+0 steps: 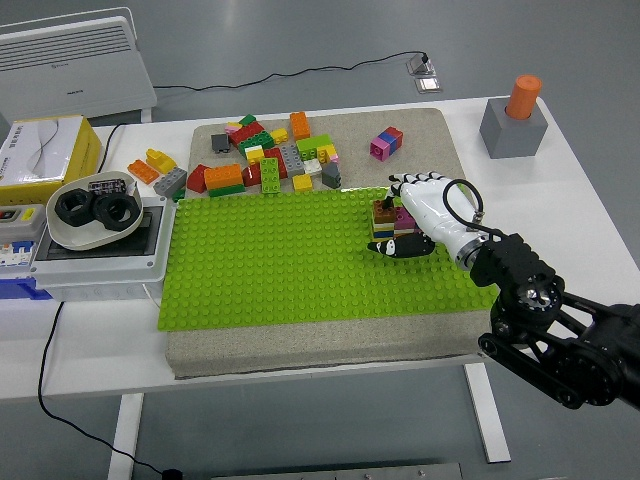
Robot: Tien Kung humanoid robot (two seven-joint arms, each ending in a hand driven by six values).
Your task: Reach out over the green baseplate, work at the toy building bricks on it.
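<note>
A white surface (300, 350) on white legs stands on a grey floor (300, 50). What looks like a white panel heater (75, 65) sits behind, cables trailing.

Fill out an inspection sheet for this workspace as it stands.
Surface: white table, beige mat on it.
Job's things: green baseplate on the mat; small brick stack on its right part; loose bricks piled behind it.
Clutter: bowl of black rings on a grey box, yellow box, grey block with orange cylinder.
Hands: right hand curled around the brick stack; left not in view.
Cables: black cable off the near left edge; another behind the table.
Surroundings: white heater, grey floor.
</note>
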